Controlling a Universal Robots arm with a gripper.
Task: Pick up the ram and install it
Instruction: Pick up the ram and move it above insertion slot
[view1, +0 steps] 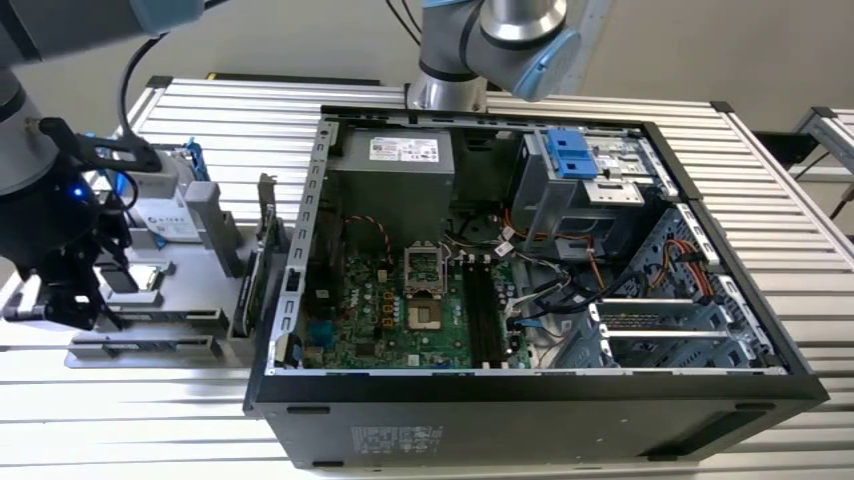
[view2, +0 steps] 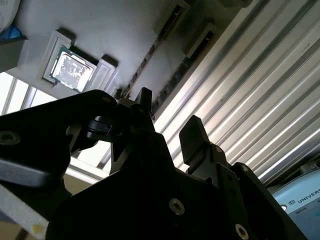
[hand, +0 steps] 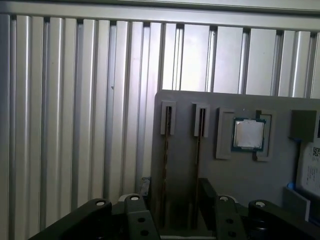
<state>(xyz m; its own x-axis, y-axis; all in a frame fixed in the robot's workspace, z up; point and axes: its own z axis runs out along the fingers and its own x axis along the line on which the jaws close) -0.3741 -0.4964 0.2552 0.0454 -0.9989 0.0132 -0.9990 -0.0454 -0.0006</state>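
In the exterior view, the gripper (view1: 67, 300) hangs over a gray parts tray (view1: 147, 335) that lies at nine o'clock from the open computer case (view1: 534, 400) on a ribbed metal table (view1: 240, 110). In the first wrist view its two black fingers (hand: 145, 186) stand apart with nothing between the pads, so the hand is open and empty.

The ram (hand: 165, 155) stands on edge in a narrow holder of the tray, below the spread fingers and not touched by them. A second thin stick (hand: 198, 155) stands parallel just beside it in its own holder. Next to that stick a processor chip (hand: 249, 134) lies flat in a square recess.

Inside the case the motherboard (view1: 387, 320) lies flat, with its long black slots (view1: 483, 310) at three o'clock from the processor socket (view1: 424, 265). At twelve o'clock from the socket sits the power supply (view1: 400, 165) with a white label, its print too small to read. On the tray, a silver hard drive (view1: 167, 215) also bears a label, and a tall dark card (view1: 271, 240) stands between the drive and the case.
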